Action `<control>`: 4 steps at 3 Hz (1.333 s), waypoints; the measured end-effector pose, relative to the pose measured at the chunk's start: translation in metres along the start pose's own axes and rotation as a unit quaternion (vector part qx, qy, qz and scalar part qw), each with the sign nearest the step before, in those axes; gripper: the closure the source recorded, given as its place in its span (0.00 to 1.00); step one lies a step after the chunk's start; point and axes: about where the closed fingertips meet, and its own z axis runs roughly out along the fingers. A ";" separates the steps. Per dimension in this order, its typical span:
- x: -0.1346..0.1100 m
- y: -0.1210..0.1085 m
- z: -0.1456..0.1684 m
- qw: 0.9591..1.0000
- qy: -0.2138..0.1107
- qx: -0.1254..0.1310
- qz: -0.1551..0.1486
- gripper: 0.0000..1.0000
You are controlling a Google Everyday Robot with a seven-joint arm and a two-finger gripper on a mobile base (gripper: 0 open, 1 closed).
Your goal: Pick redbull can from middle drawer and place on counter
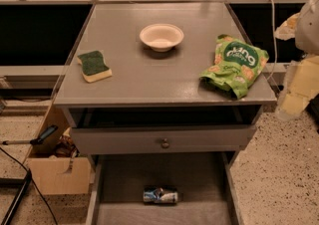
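The redbull can (160, 195) lies on its side on the floor of the open middle drawer (124, 179), near the bottom of the view. The counter (149, 77) is the grey top of the cabinet above it. My gripper (295, 97) hangs at the right edge of the view, beside the counter's right front corner, well above and to the right of the can. It holds nothing that I can see.
On the counter are a green-topped sponge (94, 65) at the left, a white bowl (161, 36) at the back middle and a green snack bag (235, 64) at the right. The top drawer front with its knob (165, 143) overhangs the middle drawer. A wooden box (55, 171) stands on the floor at the left.
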 end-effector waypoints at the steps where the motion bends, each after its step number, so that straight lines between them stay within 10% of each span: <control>1: 0.000 0.000 0.000 1.000 0.000 0.000 0.000 0.00; 3: -0.006 0.032 0.027 0.998 -0.042 -0.035 -0.011 0.00; 4: -0.007 0.063 0.067 0.991 -0.108 -0.071 -0.026 0.00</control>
